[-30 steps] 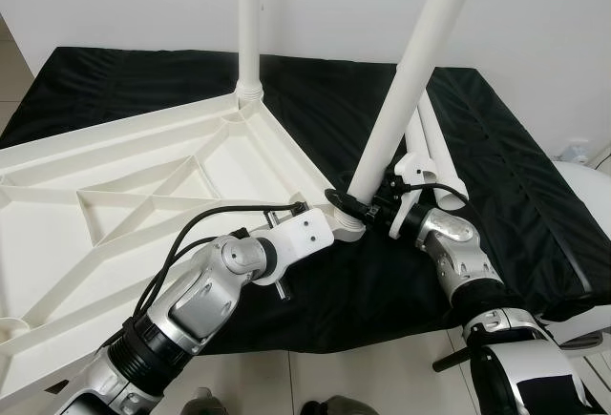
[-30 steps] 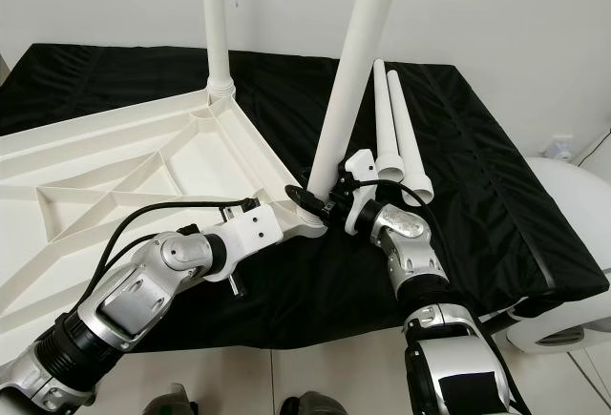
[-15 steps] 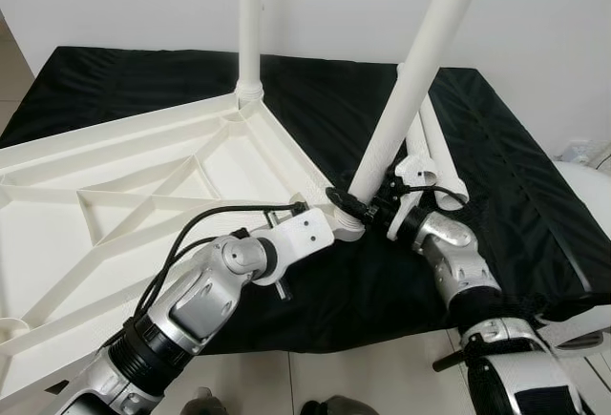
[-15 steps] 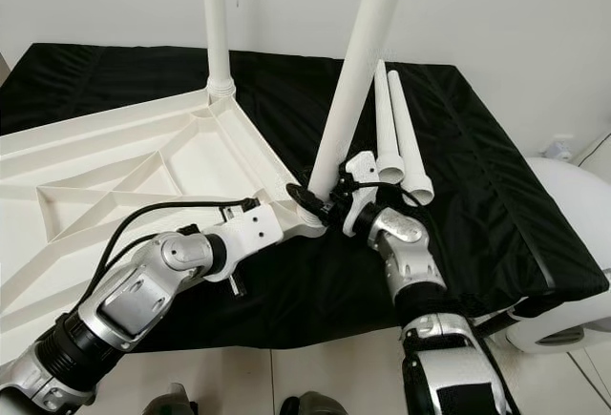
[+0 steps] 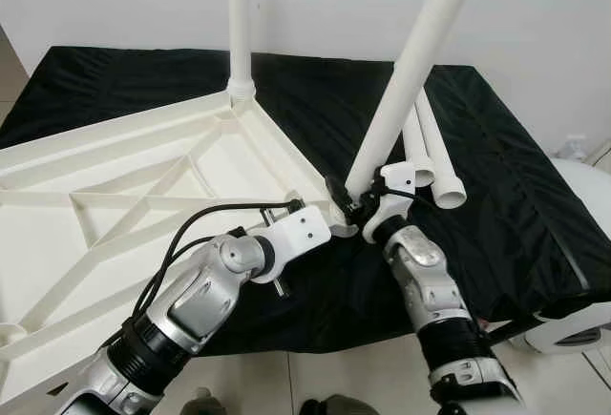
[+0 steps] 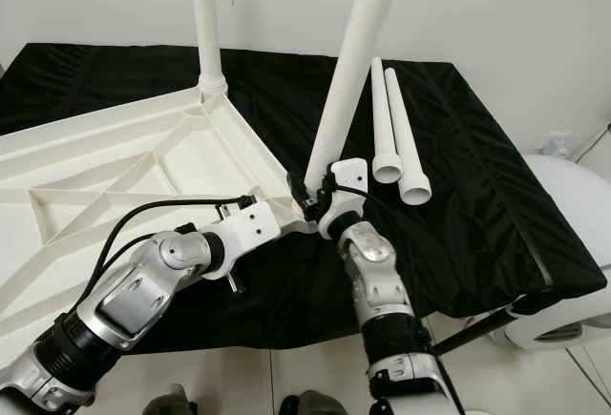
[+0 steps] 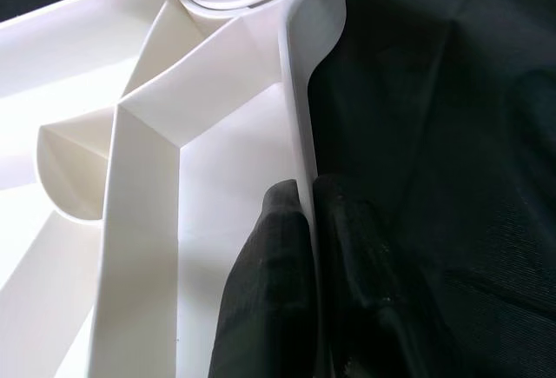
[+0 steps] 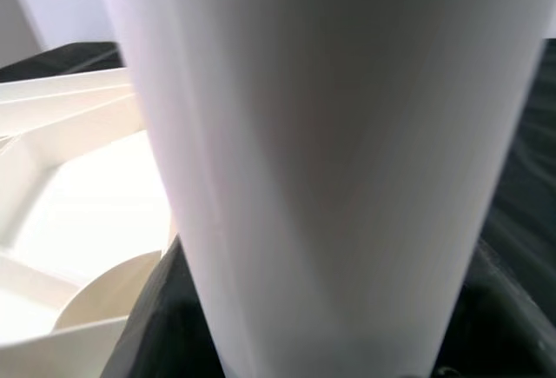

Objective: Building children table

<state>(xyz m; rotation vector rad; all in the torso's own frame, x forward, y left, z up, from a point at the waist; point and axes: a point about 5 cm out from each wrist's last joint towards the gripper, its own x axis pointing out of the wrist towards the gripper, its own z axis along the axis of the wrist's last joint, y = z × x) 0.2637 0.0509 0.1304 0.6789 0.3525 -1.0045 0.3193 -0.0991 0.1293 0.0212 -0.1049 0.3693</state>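
The white table top (image 5: 115, 196) lies upside down on a black cloth (image 5: 516, 176). One white leg (image 5: 239, 24) stands upright in its far corner. My left gripper (image 7: 310, 195) is shut on the table top's rim close to the near corner, one finger on each side of the wall. A second white leg (image 5: 410, 62) leans to the right above that corner. My right gripper (image 5: 349, 200) is shut on its lower end, and the leg (image 8: 330, 152) looms large in the right wrist view. Two loose legs (image 5: 430, 162) lie side by side on the cloth beyond my right gripper.
A white rounded object (image 5: 582, 243) sits past the cloth's right edge. The white wall (image 5: 554, 14) rises just behind the work surface. Pale floor tiles (image 5: 315, 377) and my feet show below the cloth's front edge.
My right forearm has swung leftward under its gripper, still clamped on the leaning leg. The left gripper keeps its hold on the rim. The whole view has shifted slightly.
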